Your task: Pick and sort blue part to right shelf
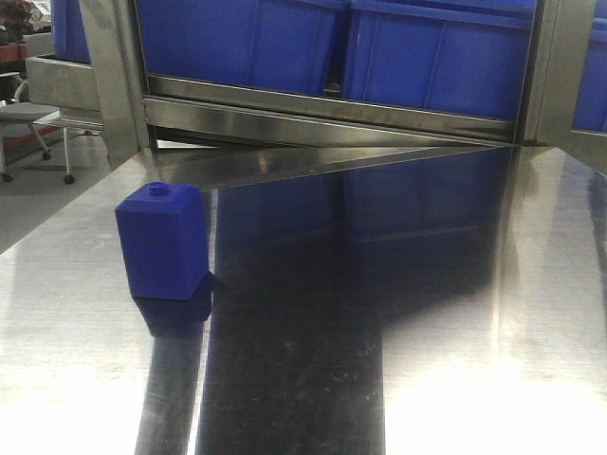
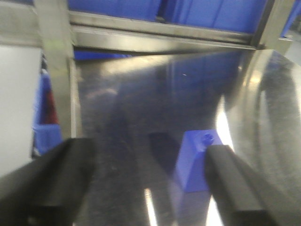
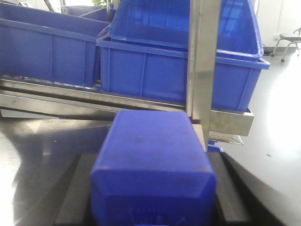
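Observation:
A blue part (image 1: 161, 242), a small block with a stud on top, stands upright on the left of the steel table (image 1: 455, 313). In the left wrist view this blue part (image 2: 192, 160) lies between the wide-open fingers of my left gripper (image 2: 148, 146), close to the right finger (image 2: 233, 183) and apart from the left one. My right gripper (image 3: 153, 160) is shut on a second blue part (image 3: 150, 139), its dark fingers (image 3: 75, 193) against both sides. The right shelf (image 3: 203, 61) rises just ahead with deep blue bins (image 3: 155, 70) on its rails. Neither gripper shows in the front view.
The rack's steel rail (image 1: 322, 109) and blue bins (image 1: 436, 47) run along the table's far edge. A steel post (image 1: 114, 76) stands at the back left, with rolling chairs (image 1: 38, 133) on the floor beyond. A stool (image 3: 288, 42) stands at the far right.

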{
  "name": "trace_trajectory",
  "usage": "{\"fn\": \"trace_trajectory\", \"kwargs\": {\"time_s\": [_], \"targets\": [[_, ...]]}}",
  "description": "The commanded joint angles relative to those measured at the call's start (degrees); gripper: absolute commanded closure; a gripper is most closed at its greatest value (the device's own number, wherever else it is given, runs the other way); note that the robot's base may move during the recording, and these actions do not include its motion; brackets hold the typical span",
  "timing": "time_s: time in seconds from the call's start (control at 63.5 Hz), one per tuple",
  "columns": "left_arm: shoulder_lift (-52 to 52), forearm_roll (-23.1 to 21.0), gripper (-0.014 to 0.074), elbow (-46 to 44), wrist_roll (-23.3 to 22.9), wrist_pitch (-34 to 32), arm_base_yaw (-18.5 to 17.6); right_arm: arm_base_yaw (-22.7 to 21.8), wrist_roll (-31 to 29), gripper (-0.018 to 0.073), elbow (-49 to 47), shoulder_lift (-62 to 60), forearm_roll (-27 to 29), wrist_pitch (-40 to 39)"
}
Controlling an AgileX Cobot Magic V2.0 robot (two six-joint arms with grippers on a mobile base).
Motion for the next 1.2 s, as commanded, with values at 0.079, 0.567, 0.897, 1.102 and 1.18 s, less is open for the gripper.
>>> {"fn": "trace_trajectory", "kwargs": {"time_s": [0.079,0.567,0.897,1.102,1.18], "targets": [[9.9,1.2,-0.0052,-9.3,-3.5,-0.8,-3.0,-0.5,-0.4,0.0134,-1.7,0.1,-0.4,-5.5],[45.1,1.2,-0.0052,-43.9,-18.8,37.8,-6.3,-0.5,-0.4,0.0134,-1.7,0.1,-0.4,-5.5],[60.3,1.0,-0.0052,-61.1,-22.1,55.4,-7.9,-0.5,-0.4,0.0134,-1.7,0.1,-0.4,-5.5],[65.5,2.7,-0.0052,-66.0,-25.5,61.5,-8.4,-0.5,-0.4,0.0134,-1.7,0.1,-0.4,-5.5],[66.1,3.3,-0.0052,-66.0,-25.5,61.6,-9.0,-0.5,-0.4,0.0134,-1.7,0.1,-0.4,-5.5]]}}
